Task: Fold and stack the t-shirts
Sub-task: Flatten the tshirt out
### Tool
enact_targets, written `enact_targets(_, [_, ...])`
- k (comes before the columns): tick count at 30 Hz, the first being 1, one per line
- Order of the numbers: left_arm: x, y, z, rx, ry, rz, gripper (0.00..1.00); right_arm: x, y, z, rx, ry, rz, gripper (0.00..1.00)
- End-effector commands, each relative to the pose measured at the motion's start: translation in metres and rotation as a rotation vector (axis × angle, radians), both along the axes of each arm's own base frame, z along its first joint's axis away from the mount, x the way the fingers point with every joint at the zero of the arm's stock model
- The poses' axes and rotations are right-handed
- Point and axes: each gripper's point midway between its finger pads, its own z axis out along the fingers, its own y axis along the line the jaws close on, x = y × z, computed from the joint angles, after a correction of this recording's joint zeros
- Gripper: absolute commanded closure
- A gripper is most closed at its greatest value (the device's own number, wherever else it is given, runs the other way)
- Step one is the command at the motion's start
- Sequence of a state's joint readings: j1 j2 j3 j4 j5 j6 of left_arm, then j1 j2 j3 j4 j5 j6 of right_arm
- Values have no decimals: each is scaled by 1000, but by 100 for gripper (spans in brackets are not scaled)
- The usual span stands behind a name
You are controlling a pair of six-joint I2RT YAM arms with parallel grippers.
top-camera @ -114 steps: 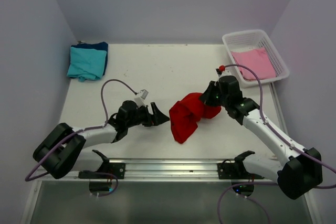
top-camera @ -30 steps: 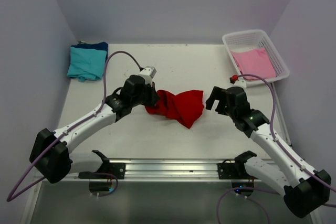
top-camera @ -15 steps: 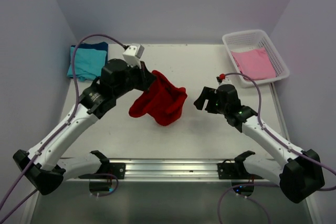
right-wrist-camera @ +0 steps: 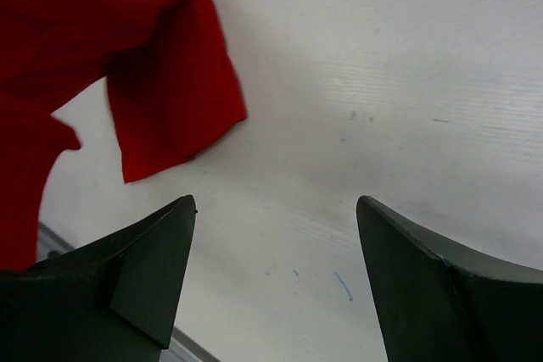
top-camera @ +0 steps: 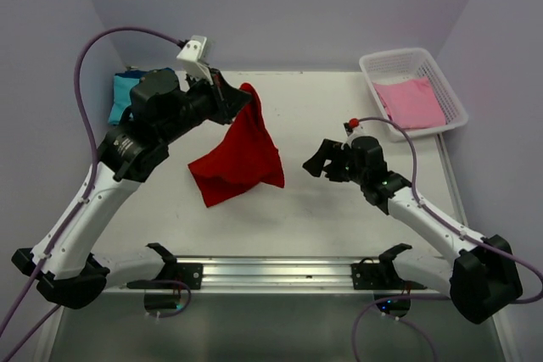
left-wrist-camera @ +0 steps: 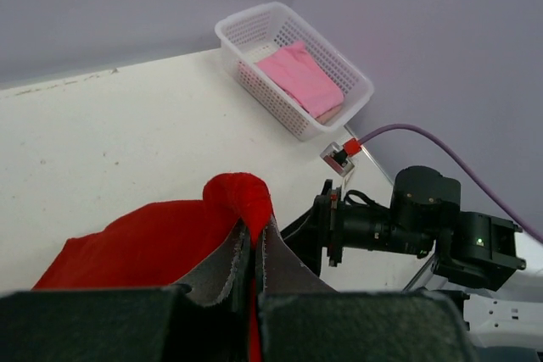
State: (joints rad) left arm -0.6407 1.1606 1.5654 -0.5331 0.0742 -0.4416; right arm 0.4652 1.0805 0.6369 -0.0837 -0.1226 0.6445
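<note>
We judge this fold not yet started: the left end effector (top-camera: 242, 96) pinches the hanging red t-shirt (top-camera: 238, 158); the right end effector (top-camera: 316, 163) is spread, empty.

This was a robot test cell in a laboratory. Plain pale walls (top-camera: 280, 6) closed in a white table (top-camera: 322, 219) on three sides. At the near edge, a metal rail (top-camera: 280, 271) carried a cabled left arm (top-camera: 85, 209) and right arm (top-camera: 433, 222).
</note>
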Motion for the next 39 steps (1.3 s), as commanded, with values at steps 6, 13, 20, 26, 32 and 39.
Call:
enact_targets(6, [-6,4,64,-39,-89,-14,100,-15,59,19,234,-50,257,20])
enact_targets(13, [2,11,93,-46,-135,42,100,-23,83,6,268,0,337,24])
enact_targets(20, [10,13,73,-18,-113,71,100,-27,131,-34,221,88,432,30])
enact_targets(26, [13,22,60,-4,-110,123,100,-24,160,-72,-48,111,451,38])
enact_targets(32, [8,27,54,-8,-112,129,100,-18,169,-76,-317,77,435,47])
enact_targets(39, [2,30,52,-15,-113,126,100,-9,172,-88,-597,65,378,53])
